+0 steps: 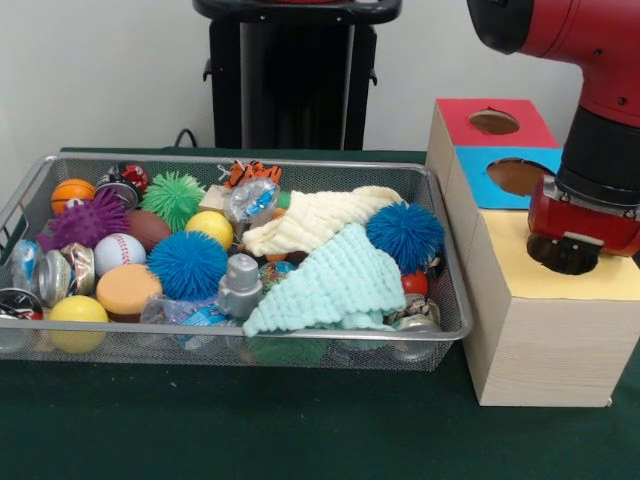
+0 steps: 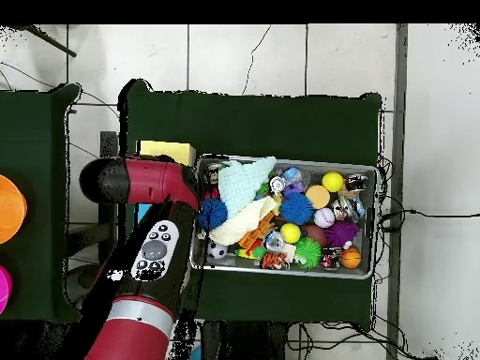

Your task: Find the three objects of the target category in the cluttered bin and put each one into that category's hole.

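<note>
Now pincer (image 1: 566, 252) over box's yellow panel (image 1: 560, 280).

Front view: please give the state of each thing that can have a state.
End effector: over the yellow section, fingers hidden.
Wire bin: full of clutter.
Red hole: uncovered.
Blue hole: uncovered.
Yellow section: hole hidden.
Mint cloth: crumpled on top.
Cream cloth: crumpled.
</note>
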Controlling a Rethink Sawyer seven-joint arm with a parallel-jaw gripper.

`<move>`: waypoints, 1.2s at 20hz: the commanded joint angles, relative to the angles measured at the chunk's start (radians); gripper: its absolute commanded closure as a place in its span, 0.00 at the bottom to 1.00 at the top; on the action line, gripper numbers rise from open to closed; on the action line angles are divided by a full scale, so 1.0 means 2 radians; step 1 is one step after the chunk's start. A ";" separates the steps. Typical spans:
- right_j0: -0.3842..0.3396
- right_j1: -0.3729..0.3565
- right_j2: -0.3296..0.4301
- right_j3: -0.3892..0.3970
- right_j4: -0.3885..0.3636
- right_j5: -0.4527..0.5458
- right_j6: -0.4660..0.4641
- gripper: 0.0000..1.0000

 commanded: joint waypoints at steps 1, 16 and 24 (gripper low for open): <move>-0.020 -0.005 0.047 0.012 0.014 0.049 0.090 1.00; -0.043 -0.108 0.045 0.037 0.011 0.155 0.064 1.00; -0.061 -0.138 0.044 0.030 -0.001 0.204 0.048 1.00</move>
